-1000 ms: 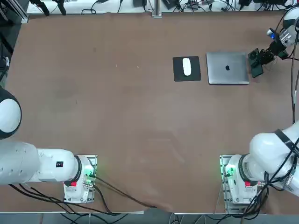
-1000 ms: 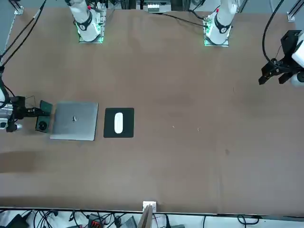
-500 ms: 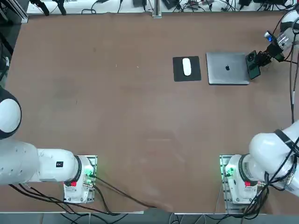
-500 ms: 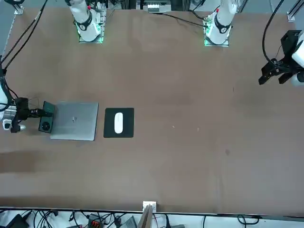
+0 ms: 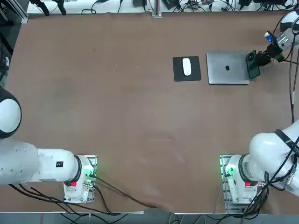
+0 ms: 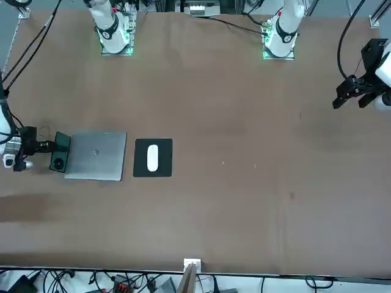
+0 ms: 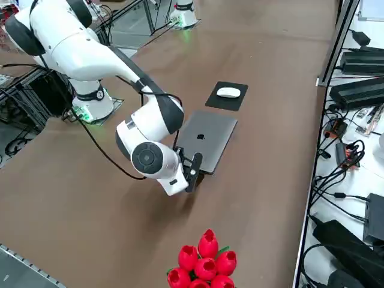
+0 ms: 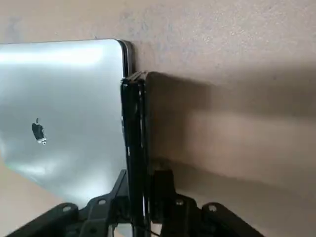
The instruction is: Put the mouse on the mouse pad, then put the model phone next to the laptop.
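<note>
While the mouse (image 5: 186, 66) lies on the mouse pad (image 5: 187, 74) just beside the laptop (image 5: 227, 68), we see the right gripper (image 5: 259, 59) at the laptop's other side, its fingers closed on the model phone (image 5: 252, 65), which stands on edge against the laptop's side.
</note>
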